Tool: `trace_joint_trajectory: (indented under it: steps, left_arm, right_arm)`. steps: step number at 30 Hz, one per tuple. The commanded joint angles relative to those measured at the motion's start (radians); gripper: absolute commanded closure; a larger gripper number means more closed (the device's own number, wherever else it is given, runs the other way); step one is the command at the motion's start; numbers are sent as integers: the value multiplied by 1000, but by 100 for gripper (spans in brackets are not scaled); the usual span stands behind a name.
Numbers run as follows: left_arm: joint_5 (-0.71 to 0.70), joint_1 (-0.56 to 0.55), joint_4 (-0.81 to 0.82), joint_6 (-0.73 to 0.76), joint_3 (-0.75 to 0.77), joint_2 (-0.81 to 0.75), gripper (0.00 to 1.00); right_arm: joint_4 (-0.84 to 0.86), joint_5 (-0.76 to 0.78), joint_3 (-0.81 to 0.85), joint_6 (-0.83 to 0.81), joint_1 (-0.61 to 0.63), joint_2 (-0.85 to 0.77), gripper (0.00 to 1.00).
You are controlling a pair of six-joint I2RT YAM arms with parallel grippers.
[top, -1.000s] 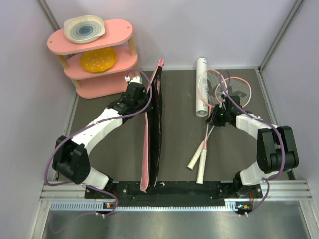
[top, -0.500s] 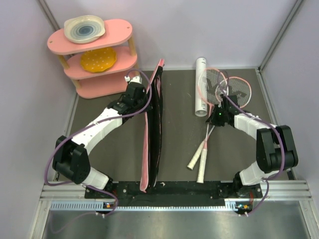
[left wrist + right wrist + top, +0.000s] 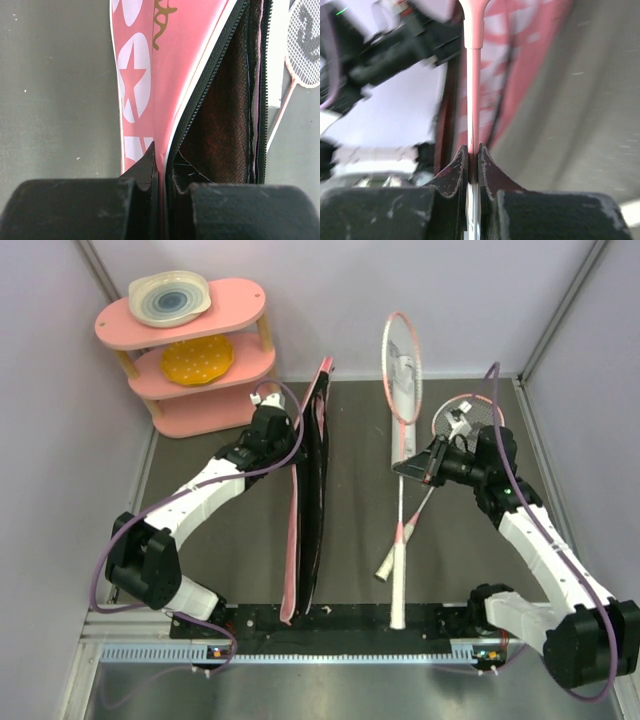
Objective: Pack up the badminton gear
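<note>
Right wrist view blurred, right gripper (image 3: 474, 150) clamped on racket (image 3: 473, 85) shaft, left gripper (image 3: 161, 152) pinching bag (image 3: 145, 75) edge, tube (image 3: 397, 443) partly hidden behind racket

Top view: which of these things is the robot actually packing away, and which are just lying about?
Part of the job: held racket, second racket lying flat, white tube, pink racket bag.

Just lying about: pink shelf, blue-ringed dish, yellow plate.
</note>
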Motion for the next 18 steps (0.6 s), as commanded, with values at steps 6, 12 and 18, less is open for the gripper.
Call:
trace_joint_trajectory:
  steps: [6, 12, 18]
  left_arm:
    - [123, 58, 191, -83, -2, 3, 100]
    - [133, 64, 337, -118, 10, 46, 100]
    - [77, 62, 427, -129, 50, 133, 100]
  right_arm:
    - [442, -241, -26, 517, 336, -90, 100]
    - [747, -177, -122, 769, 440, -35, 100]
    - [902, -163, -143, 855, 454, 32, 100]
